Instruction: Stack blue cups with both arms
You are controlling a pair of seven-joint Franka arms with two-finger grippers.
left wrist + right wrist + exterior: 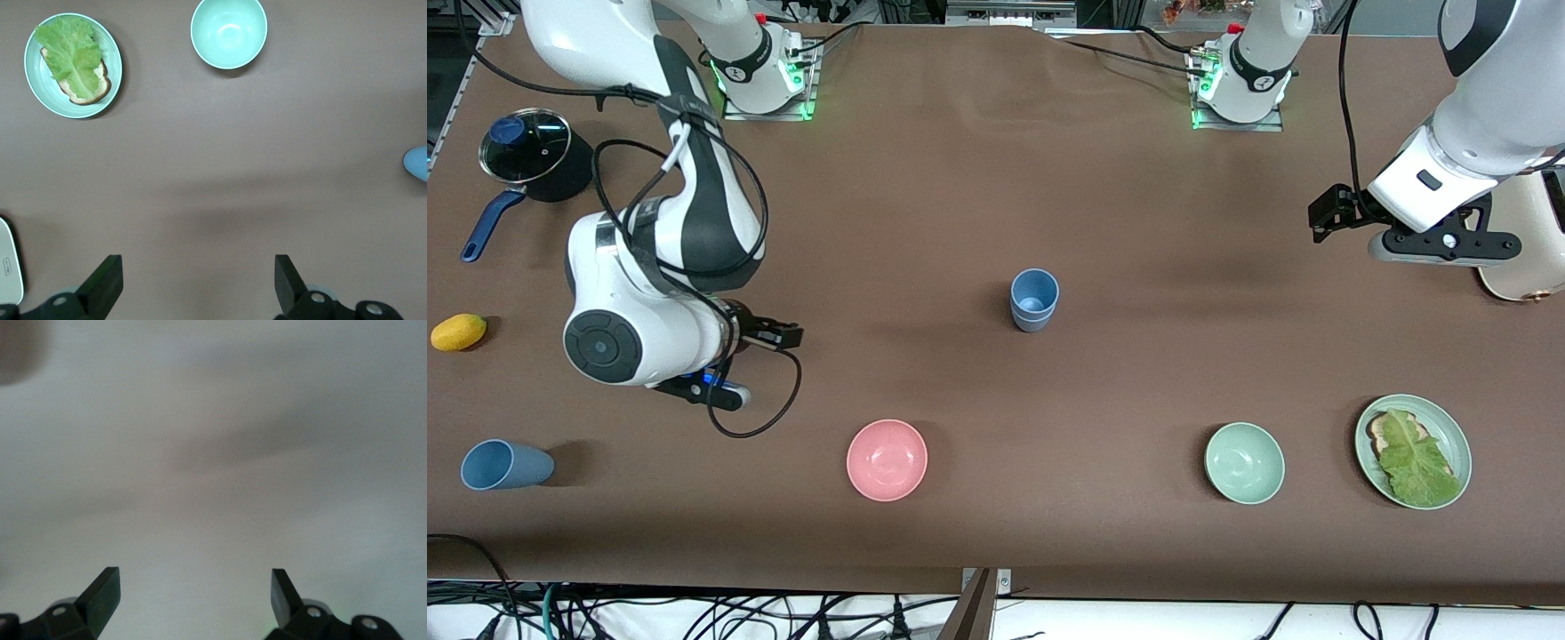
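Two blue cups (1034, 300) stand nested in one another at the middle of the table. A third blue cup (505, 465) lies on its side near the front edge at the right arm's end. My right gripper (783, 336) is open and empty, raised over bare table between the lying cup and the stack; the right wrist view shows only bare table between its fingertips (195, 580). My left gripper (1327, 216) is open and empty, raised over the left arm's end of the table (198, 267). An edge of the stacked cups (417, 163) shows in the left wrist view.
A pink bowl (887, 459), a green bowl (1244, 462) (229, 32) and a green plate (1458, 436) (113, 60) with toast and lettuce stand along the front. A black pot (529, 156) and a yellow fruit (458, 332) lie at the right arm's end. A white appliance (1525, 258) stands under the left arm.
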